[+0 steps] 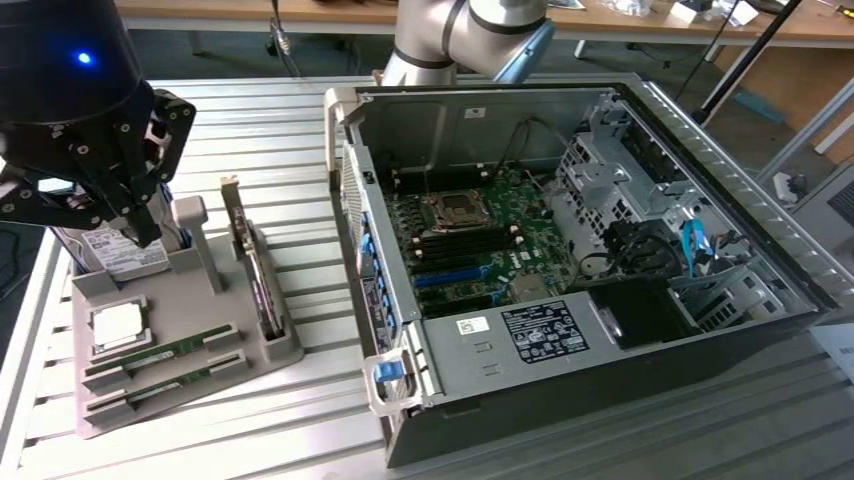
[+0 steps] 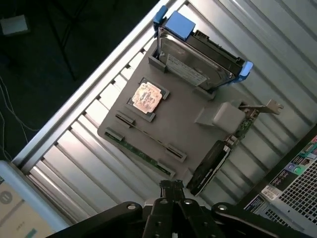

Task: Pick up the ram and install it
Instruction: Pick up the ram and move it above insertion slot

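Ram (image 1: 167, 350) (in tray (image 1: 200, 305)) clear of gripper (image 1: 140, 236)

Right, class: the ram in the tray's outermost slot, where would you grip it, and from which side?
Grip the ram at mid-length of its exposed top edge, pinching its two flat faces, coming from straight above. It stands on edge in the grey tray, with slot blocks holding both ends, so probably only the middle is free.
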{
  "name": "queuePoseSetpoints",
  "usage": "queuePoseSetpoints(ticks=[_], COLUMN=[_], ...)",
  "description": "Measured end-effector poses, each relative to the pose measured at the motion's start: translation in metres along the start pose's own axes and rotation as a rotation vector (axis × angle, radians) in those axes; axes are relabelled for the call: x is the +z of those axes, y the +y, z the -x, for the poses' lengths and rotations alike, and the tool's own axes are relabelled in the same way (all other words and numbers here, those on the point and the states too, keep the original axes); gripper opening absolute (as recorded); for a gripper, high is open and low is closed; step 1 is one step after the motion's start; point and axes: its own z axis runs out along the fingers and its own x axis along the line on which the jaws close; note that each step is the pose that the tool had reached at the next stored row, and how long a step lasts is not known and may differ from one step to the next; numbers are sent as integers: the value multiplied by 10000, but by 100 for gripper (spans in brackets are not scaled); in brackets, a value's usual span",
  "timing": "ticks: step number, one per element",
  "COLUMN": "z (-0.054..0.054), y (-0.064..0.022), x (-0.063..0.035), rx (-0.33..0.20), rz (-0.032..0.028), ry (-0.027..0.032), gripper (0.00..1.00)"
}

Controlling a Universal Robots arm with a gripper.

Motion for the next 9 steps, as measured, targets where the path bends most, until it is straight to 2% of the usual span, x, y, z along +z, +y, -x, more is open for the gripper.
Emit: queuePoseSetpoints(ticks=[9], z=[0], y=[0], x=[8], rx=[-1700], rz=[-9], ry=[-41], gripper=[11])
